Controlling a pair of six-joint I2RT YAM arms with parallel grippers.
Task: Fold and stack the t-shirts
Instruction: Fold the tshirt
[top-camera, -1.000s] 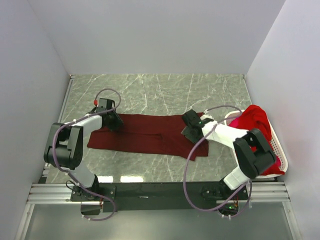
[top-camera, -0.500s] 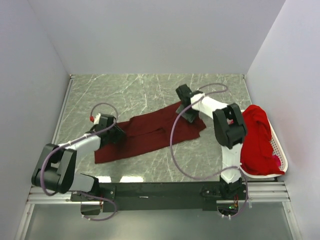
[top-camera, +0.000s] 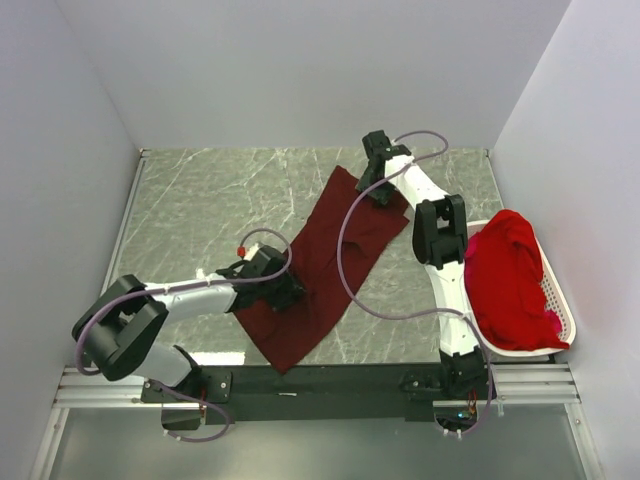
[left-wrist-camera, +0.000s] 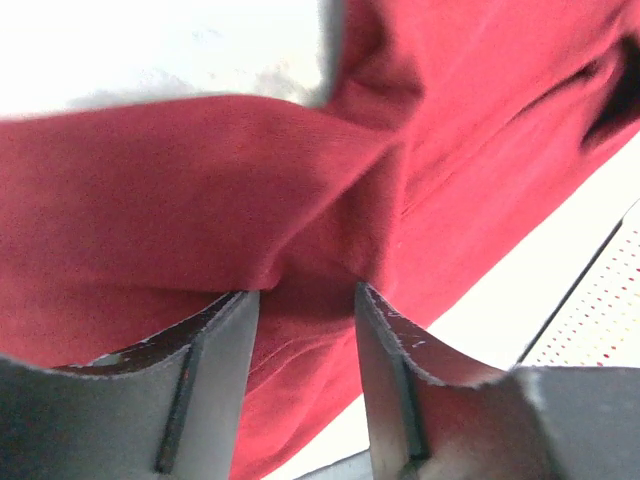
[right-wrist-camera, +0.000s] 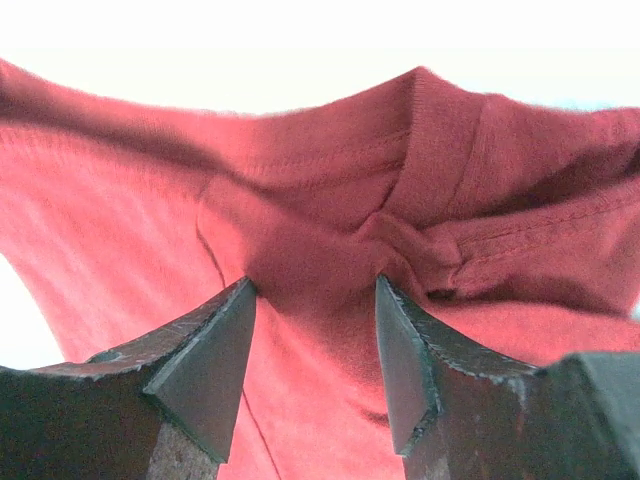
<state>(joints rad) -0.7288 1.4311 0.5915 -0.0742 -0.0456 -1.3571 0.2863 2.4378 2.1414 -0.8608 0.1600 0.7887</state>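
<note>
from above, the maroon shirt lies stretched slantwise on the table, its far end at the right gripper and its near left edge at the left gripper. left wrist: jaws partway apart, pinching a tuck of cloth. right wrist: the same, on bunched cloth by the collar.

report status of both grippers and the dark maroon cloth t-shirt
Left gripper pinching dark maroon cloth t-shirt near end, right gripper at collar. Shirt stretched diagonally. Bright red shirts heaped in white plastic basket, aside.
</note>
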